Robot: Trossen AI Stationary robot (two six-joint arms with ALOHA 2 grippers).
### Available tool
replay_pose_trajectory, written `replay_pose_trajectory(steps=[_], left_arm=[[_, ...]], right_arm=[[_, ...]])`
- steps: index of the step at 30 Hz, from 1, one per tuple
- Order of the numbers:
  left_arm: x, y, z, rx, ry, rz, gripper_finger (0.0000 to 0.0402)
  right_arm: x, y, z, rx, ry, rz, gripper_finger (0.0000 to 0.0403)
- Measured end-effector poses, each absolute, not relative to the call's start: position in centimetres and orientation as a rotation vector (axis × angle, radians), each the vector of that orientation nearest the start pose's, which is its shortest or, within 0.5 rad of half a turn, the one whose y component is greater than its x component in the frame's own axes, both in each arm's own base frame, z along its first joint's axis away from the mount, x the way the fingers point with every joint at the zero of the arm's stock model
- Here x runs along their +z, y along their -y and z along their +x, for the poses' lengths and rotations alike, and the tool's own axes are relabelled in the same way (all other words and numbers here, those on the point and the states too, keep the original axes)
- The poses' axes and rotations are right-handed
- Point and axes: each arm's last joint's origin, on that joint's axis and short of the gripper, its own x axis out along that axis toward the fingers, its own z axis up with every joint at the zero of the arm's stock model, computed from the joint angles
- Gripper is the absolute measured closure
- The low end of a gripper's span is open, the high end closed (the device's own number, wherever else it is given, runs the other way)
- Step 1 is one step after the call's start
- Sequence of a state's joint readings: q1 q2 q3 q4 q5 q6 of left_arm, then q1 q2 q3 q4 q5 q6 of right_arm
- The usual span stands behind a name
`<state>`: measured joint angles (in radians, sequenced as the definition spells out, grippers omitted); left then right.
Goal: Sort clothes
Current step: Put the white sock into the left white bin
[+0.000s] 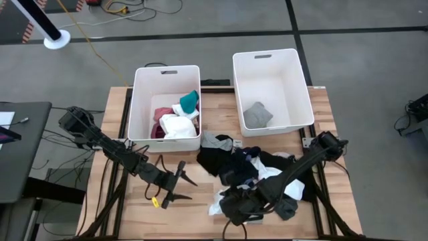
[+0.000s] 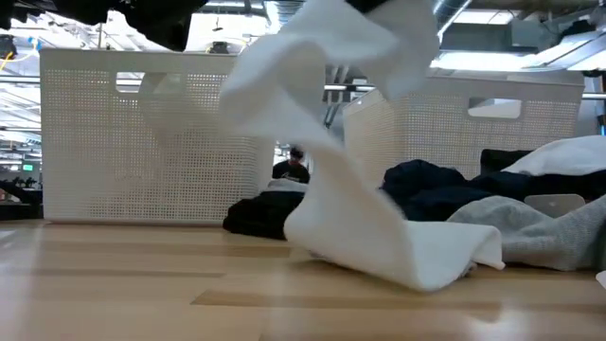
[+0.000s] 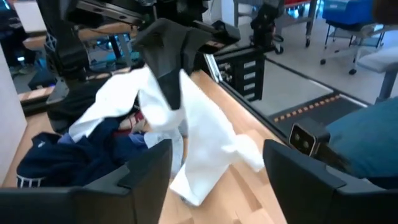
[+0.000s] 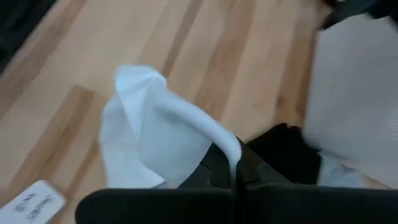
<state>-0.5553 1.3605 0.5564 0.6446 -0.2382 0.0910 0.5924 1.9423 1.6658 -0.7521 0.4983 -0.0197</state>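
My right gripper (image 1: 232,205) hangs over the table's near middle, shut on a white garment (image 3: 199,137), which drapes down from it. My left gripper (image 1: 186,189) stands open just left of that garment, level with it and touching nothing; its two fingers frame the cloth in the left wrist view. Behind lies a pile of clothes (image 1: 247,164) in black, navy, grey and white, resting on the table top. The left bin (image 1: 137,100) holds teal, white and maroon pieces. The right bin (image 1: 304,87) holds one grey piece (image 1: 257,115). My right gripper pinches a narrow gathered ridge of the white garment (image 4: 219,138) between its two shut fingers. The fingers slant down from above. The cloth hangs slack below them, and its lower end (image 2: 426,267) lies on the table.
The two white bins stand side by side along the table's far edge. Bare wood lies at the near left, under and around my left gripper. A small paper tag (image 4: 31,200) lies on the wood near the garment. The pile fills the middle and near right.
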Motion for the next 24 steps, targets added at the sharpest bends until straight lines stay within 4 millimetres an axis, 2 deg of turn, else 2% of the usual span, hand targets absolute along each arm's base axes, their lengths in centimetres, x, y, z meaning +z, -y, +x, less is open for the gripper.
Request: replay_pose_trajectory(steps=[7, 15, 24], left_arm=[[22.2, 14.0, 23.9, -0.321, -0.095, 0.136, 0.0114], [23.2, 14.1, 24.4, -0.256, -0.077, 0.129, 0.0111], [22.2, 14.2, 26.3, -0.108, -0.123, 0.071, 0.0111]], right_arm=[[28.4, -21.2, 36.0, 0.031, -0.851, -0.567, 0.0403], [30.6, -20.1, 36.8, -0.023, -0.81, -0.574, 0.0403], [32.7, -19.2, 37.5, -0.051, -0.755, -0.6, 0.0403]])
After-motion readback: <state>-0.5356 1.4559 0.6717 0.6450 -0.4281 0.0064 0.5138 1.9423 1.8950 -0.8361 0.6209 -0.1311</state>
